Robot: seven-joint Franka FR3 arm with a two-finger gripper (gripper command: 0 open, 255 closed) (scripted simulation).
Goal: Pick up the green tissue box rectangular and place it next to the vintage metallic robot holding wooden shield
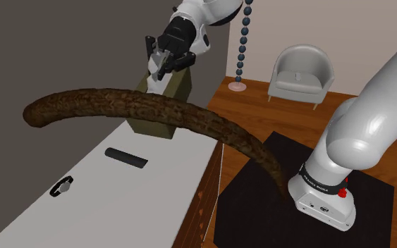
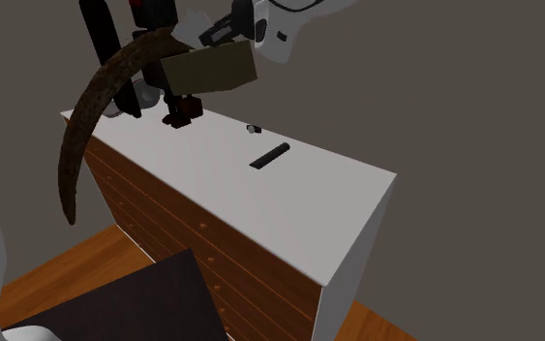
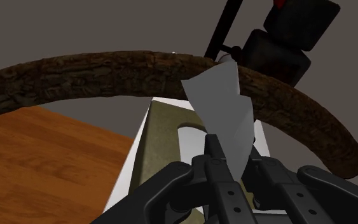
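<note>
Up close, the gripper (image 3: 234, 153) has its black fingers pinched nearly together on the white sheet of the olive-green tissue box (image 2: 209, 70), with the sheet (image 3: 225, 108) rising between them (a thin hold, I'd say). The box hangs clear above the dresser (image 2: 289, 194), near its back corner at the second exterior view's left, so the pick looks done. Beyond the curved brown branch (image 3: 107, 70) stands the dark toy robot (image 3: 276, 54); lowering and releasing beside it remain.

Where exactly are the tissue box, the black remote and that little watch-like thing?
tissue box (image 2: 210, 70): second exterior view, its olive side face.
black remote (image 1: 127, 157): shoulder view, its middle.
watch-like thing (image 1: 63, 187): shoulder view, its round centre.
</note>
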